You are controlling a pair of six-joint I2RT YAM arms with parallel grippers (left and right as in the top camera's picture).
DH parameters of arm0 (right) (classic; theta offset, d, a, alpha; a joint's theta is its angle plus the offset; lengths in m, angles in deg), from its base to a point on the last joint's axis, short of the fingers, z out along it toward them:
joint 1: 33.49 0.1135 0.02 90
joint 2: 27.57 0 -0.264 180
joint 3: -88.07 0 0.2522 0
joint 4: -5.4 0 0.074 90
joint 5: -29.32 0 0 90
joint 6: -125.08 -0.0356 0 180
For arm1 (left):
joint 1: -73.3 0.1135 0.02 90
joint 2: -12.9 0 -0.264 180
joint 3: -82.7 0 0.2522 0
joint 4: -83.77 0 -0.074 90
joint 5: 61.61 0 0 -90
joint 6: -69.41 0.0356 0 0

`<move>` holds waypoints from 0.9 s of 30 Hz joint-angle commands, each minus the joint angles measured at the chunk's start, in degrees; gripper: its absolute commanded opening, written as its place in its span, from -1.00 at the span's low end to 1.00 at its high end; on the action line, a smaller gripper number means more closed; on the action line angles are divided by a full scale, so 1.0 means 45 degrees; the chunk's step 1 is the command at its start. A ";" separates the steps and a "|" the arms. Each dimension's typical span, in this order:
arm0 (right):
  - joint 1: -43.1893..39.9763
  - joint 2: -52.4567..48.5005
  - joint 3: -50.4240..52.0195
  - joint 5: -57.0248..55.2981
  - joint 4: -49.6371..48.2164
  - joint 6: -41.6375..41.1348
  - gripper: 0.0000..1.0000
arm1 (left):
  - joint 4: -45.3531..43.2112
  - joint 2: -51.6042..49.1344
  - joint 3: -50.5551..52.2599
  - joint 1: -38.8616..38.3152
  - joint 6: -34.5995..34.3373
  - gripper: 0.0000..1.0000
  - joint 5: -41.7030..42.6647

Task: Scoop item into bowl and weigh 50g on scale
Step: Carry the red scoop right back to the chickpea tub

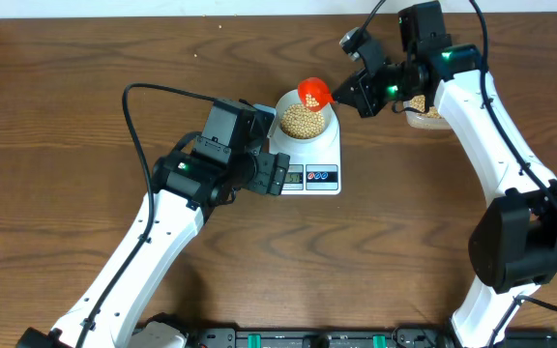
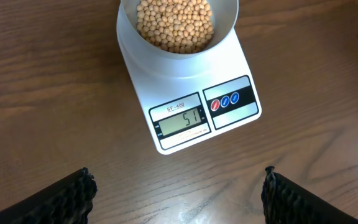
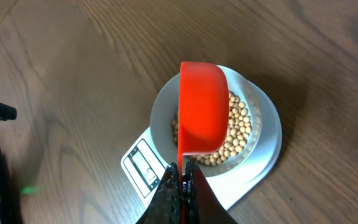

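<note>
The right gripper (image 3: 183, 177) is clenched on the thin handle of a red scoop (image 3: 202, 106), its fingers pressed together with the handle pinched between them. The scoop hangs over the scale (image 2: 185, 87), above the white bowl (image 3: 163, 115). Its rounded outer side faces the wrist camera and covers part of the soybeans (image 3: 238, 134). From overhead, the scoop sits above the bowl's rim on the far side of the scale from the display.

The bowl stands on the scale's platform, at the end away from the display (image 2: 180, 121), and is filled with the tan beans. The display appears to read 51, with a red button and two blue buttons (image 2: 224, 101) just beside it.

The left gripper (image 2: 178, 177) hangs spread wide at the display end of the scale. Its dark fingers (image 2: 61, 199) are well apart and hold nothing, clear of the scale and above the wooden surface (image 1: 85, 58).
</note>
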State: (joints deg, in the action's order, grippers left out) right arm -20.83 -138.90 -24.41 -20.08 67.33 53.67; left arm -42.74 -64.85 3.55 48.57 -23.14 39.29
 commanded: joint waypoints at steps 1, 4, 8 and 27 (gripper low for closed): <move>-0.0058 0.0359 -0.0121 0.0403 0.0019 -0.0126 -0.98 | 0.0029 0.0253 0.0073 0.0063 0.0131 0.75 0.0107; -0.0058 0.0359 -0.0121 0.0403 0.0019 -0.0131 -0.98 | 0.0029 0.0253 0.0073 0.0063 0.0131 0.75 0.0107; -0.0058 0.0359 -0.0121 0.0398 0.0010 -0.0185 -0.98 | 0.0034 0.0253 0.0073 0.0063 0.0131 0.76 0.0107; -0.3764 0.0364 -0.0126 0.4784 0.0831 -0.0942 -0.98 | 0.0029 0.0253 0.0073 0.0063 0.0131 0.75 0.0107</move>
State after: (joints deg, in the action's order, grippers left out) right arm -32.48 -138.90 -24.41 -5.58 69.36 50.28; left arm -42.74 -64.85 3.55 48.57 -23.14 39.29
